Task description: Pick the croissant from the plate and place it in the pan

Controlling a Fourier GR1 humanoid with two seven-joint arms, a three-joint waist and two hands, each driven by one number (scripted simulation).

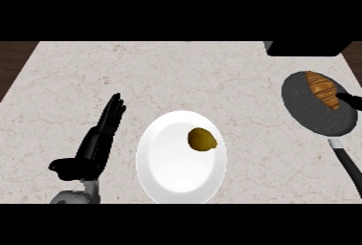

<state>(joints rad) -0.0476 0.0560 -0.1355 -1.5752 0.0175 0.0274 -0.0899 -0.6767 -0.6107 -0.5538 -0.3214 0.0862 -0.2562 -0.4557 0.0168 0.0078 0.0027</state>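
Croissant lies in your pan, right hand touching it, fingers unclear. Your left hand rests open beside the plate

Even, soft light; faint shadow beneath the plate; no glare.

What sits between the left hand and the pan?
In the head view, the white plate with a round brownish item on it lies between the left hand and the pan, which holds the croissant.
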